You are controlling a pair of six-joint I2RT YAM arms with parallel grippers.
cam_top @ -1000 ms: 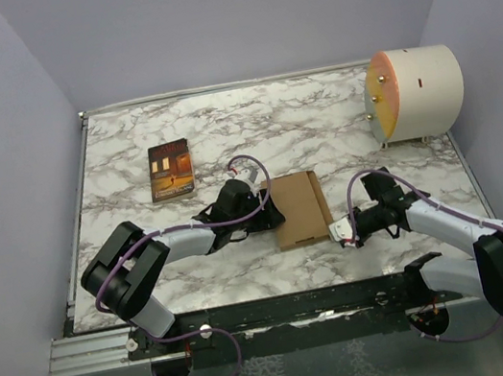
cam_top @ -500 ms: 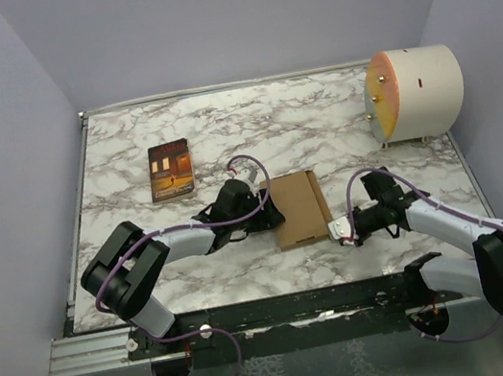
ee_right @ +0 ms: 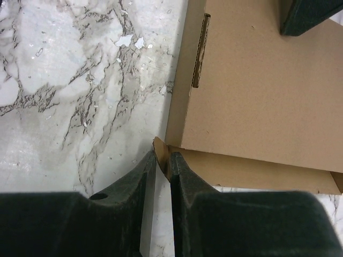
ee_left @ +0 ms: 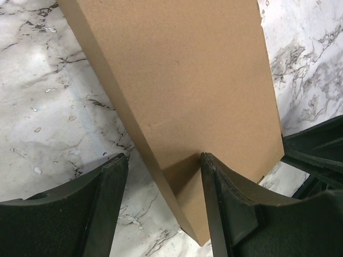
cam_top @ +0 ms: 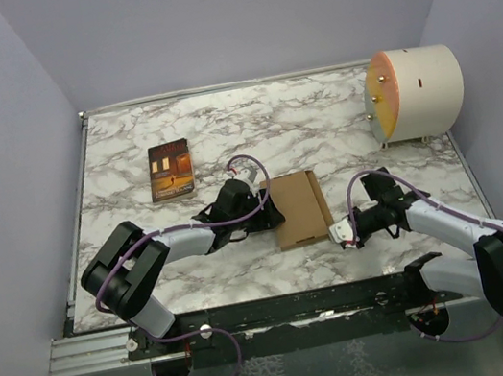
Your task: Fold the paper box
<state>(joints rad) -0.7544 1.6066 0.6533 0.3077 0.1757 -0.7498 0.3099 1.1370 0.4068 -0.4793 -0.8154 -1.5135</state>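
The paper box (cam_top: 299, 207) lies flat on the marble table with its lid down but its right side flap still open, a plain brown cardboard slab, also seen in the left wrist view (ee_left: 187, 80) and the right wrist view (ee_right: 257, 80). My left gripper (cam_top: 271, 216) is open and straddles the box's left edge (ee_left: 163, 156). One finger (ee_left: 230, 203) rests on the lid and the other stands on the table beside it. My right gripper (cam_top: 339, 231) is at the box's near right corner (ee_right: 163, 154). Its jaws are nearly together round a small cardboard tab (ee_right: 162, 148) sticking out of that corner.
A dark book with an orange cover picture (cam_top: 170, 170) lies at the back left. A large cream cylinder (cam_top: 415, 91) stands at the back right. Purple walls close in both sides and the back. The left gripper's finger (ee_right: 311, 16) shows on the lid in the right wrist view.
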